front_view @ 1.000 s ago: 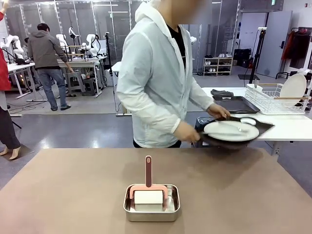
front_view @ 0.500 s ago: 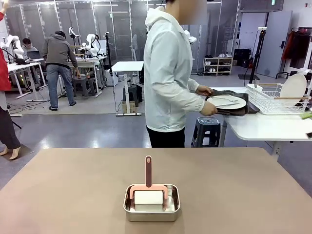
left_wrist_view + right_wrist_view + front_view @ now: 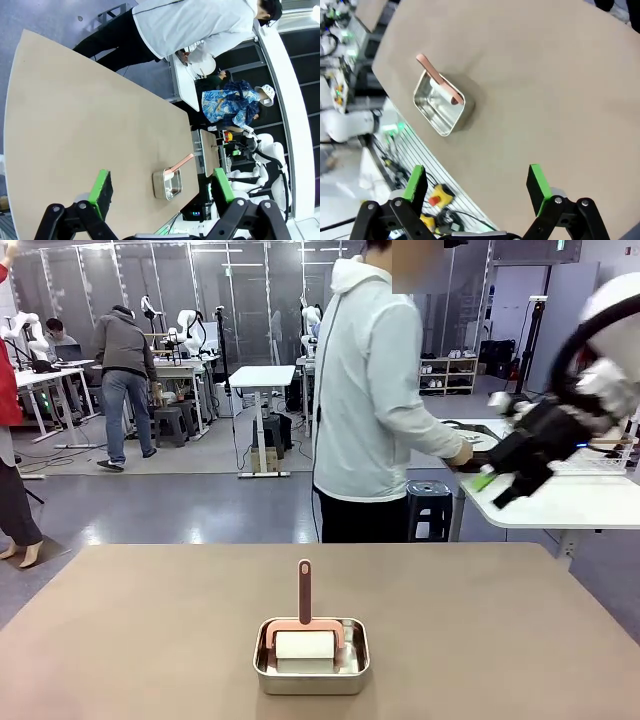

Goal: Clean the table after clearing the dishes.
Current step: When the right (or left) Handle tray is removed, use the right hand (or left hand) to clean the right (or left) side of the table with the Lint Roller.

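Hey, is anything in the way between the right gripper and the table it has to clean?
Nothing visible. The right gripper hangs open above the table; the steel pan with the pink-handled tool sits off to one side.

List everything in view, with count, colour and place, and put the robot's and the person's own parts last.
Wide matte table: one, taupe-brown, in the foreground.
Small rectangular steel pan: one, silver, on the near middle of the table.
Long-handled cleaning tool: one, salmon handle with a white head, standing in the pan.
Smaller side table: one, white, far right.
Plates: count unclear, white, on the side table by the person's hands.
Stool: one, dark, beside the side table.
Person: one, white hooded jacket, facing the side table.
Left gripper: black with green pads, open, above the table.
Right gripper: black with green pads, open, above the table.
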You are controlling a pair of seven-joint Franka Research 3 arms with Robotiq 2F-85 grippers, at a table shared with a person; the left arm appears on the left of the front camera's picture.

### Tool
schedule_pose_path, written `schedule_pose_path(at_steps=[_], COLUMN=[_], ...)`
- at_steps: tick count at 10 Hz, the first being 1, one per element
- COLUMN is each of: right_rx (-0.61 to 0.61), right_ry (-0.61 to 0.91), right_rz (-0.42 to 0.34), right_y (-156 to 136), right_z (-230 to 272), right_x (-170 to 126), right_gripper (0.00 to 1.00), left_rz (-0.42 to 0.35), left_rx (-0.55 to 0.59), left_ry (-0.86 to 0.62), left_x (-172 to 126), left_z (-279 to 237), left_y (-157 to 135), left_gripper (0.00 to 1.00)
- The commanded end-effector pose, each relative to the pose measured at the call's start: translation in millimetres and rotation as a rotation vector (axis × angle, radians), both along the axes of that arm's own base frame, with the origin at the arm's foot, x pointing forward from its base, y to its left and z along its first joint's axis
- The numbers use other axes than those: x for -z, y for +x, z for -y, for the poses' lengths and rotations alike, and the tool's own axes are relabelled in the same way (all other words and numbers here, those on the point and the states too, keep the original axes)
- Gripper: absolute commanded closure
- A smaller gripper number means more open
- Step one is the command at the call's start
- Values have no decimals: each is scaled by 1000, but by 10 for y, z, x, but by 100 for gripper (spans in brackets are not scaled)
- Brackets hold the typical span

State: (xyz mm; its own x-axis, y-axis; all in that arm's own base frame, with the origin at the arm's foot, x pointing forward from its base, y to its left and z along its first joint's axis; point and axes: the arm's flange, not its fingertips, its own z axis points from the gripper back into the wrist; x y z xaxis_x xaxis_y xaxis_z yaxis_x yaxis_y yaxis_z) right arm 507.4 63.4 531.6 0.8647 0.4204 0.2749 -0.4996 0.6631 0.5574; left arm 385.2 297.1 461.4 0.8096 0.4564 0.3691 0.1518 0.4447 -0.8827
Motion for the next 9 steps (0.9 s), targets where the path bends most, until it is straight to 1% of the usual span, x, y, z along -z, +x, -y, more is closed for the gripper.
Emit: schedule_pose_path(at_steps=[1,2,3,5,6,7,8,9], right_rx=[-97,-157,-202,-272,-294,-242,-301,-301], right_ry=[-141,-164,-206,-231,-239,-212,-208,-208], right_rz=[-11,-25,-16,-42,-36,-34,-40,-40], right_y=[259,254,233,193,143,131,106,106], right_z=[-531,-871,-1157,-1542,-1659,-1668,-1627,-1627], right_x=[156,271,396,560,596,591,661,661], right_gripper=[0,0,0,0,0,0,0,0], left_rz=[10,10,10,10,10,10,10,10], left_rx=[17,17,17,17,17,17,17,17], left_ry=[4,4,4,4,4,4,4,4], left_x=[-11,-11,-11,-11,-11,-11,-11,-11], left_z=[-26,-26,-26,-26,-26,-26,-26,-26], left_y=[-20,-20,-20,-20,-20,-20,-20,-20], left_gripper=[0,0,0,0,0,0,0,0])
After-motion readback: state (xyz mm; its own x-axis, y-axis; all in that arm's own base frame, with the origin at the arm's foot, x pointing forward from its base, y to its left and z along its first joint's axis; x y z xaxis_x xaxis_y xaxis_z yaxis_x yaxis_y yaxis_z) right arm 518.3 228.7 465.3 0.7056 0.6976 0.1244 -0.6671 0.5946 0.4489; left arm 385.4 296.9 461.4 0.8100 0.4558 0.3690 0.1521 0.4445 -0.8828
